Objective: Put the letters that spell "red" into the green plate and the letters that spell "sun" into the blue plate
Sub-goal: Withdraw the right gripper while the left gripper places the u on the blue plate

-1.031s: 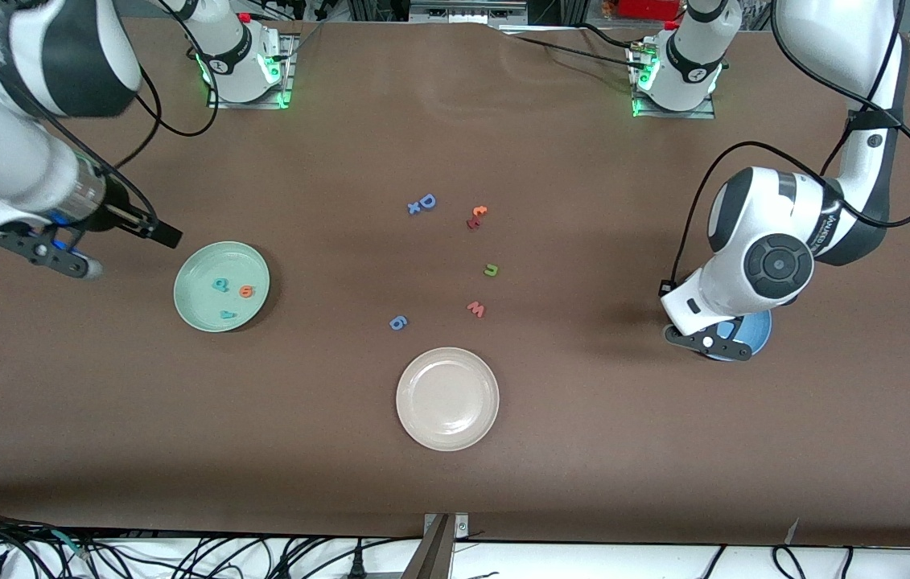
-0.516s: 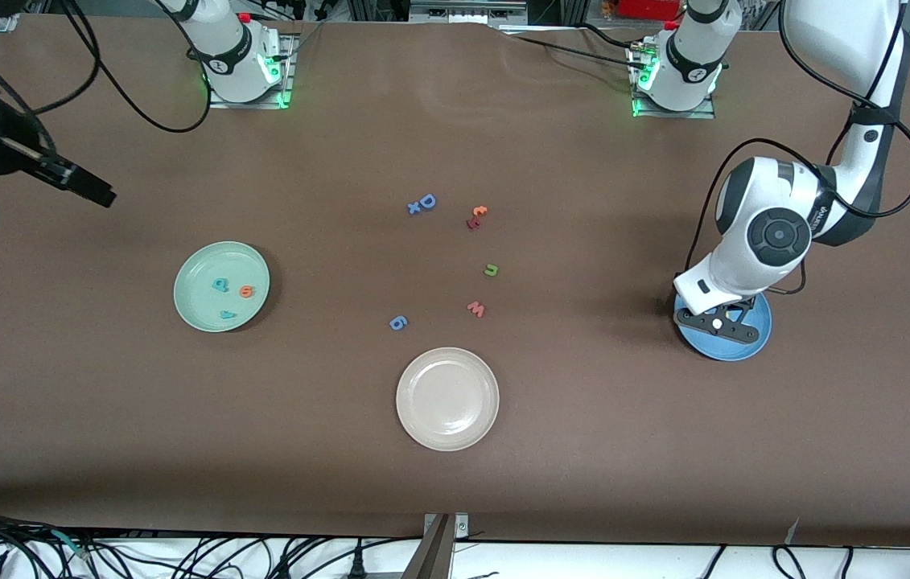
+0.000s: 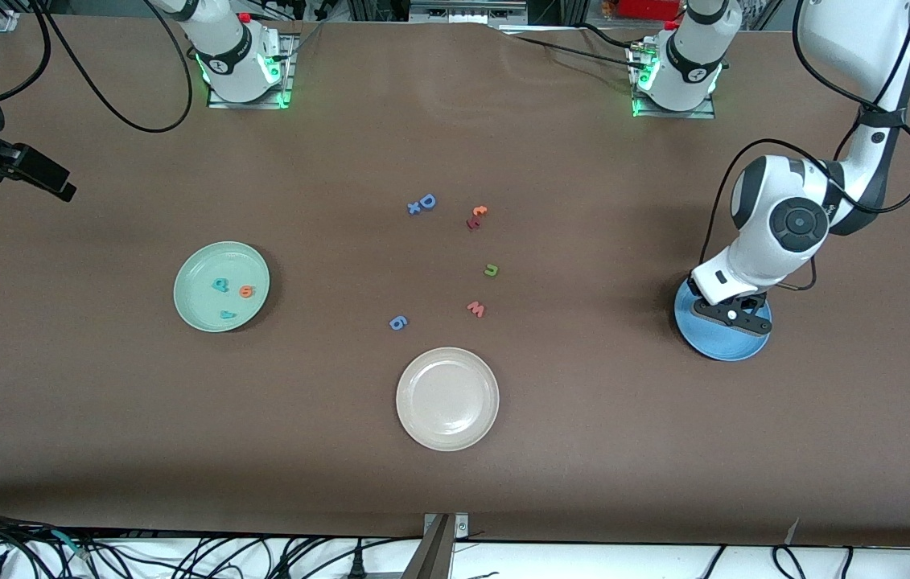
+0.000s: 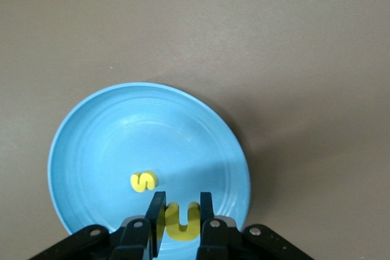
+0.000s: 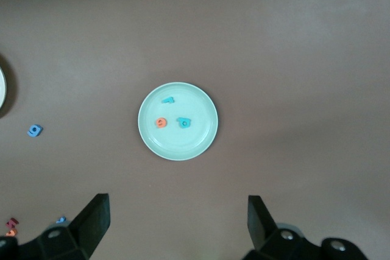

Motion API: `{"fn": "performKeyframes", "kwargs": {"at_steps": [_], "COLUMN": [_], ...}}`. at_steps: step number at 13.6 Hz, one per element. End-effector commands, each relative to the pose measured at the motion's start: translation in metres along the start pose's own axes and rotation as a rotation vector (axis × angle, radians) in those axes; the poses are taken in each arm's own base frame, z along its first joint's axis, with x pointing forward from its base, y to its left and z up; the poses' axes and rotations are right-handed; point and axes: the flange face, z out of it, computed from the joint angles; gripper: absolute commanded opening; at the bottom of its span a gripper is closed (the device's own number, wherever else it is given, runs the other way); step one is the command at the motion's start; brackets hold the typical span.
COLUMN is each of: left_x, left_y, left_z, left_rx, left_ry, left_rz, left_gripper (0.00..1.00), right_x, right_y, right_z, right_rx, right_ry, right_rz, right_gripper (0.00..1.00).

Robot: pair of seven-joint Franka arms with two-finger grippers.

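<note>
Yellow "u" (image 4: 181, 222) was pinched in the left end effector (image 4: 181, 220), low over the blue plate (image 4: 85, 150), where the "s" (image 4: 143, 181) already lay. Best to let go gently, then lift straight up. The green "n" (image 3: 491, 270) waited mid-desk. The right end effector (image 5: 177, 223) hung spread, high above the green plate (image 5: 204, 129), waiting.

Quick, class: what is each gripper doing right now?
Left gripper: shut on the yellow u, over the blue plate.
Right gripper: open, empty, high above the green plate.
</note>
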Motion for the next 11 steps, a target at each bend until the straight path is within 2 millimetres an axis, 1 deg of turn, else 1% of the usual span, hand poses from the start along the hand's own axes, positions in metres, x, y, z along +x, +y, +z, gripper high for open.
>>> {"fn": "performKeyframes", "kwargs": {"at_steps": [1,2,3,4,6,7,9,10,11], "left_x": [-0.010,-0.013,-0.014,-0.013,-0.011,-0.011,-0.010,-0.007,0.001], "left_y": [-0.022,-0.038,-0.043,-0.044,-0.043,-0.043,-0.040,-0.031,-0.005], "left_z": [0.001,0.005,0.006,0.007,0.008,0.008,0.008,0.007,0.005], "left_rx": [0.039,0.067,0.081,0.082,0.073,0.072,0.024,-0.022,-0.070], "left_ry": [0.015,0.011,0.015,0.013,0.012,0.012,0.022,0.028,0.030], "left_rz": [0.054,0.066,0.074,0.073,0.039,0.031,-0.030,-0.072,-0.111], "left_gripper": [0.00,0.00,0.00,0.09,0.90,1.00,1.00,1.00,1.00], "right_x": [0.003,0.003,0.002,0.004,0.003,0.002,0.002,0.002,0.002], "right_y": [-0.002,-0.006,-0.008,-0.011,-0.013,-0.013,-0.012,-0.012,-0.012], "right_z": [-0.006,-0.007,-0.007,-0.008,-0.008,-0.007,-0.007,-0.008,-0.007], "right_rx": [0.012,0.011,0.013,0.017,0.023,0.017,0.017,0.018,0.017], "right_ry": [0.038,0.045,0.050,0.064,0.061,0.055,0.055,0.055,0.053], "right_rz": [-0.019,-0.027,-0.039,-0.035,-0.036,-0.039,-0.038,-0.039,-0.044], "right_gripper": [1.00,1.00,1.00,1.00,1.00,1.00,1.00,1.00,1.00]}}
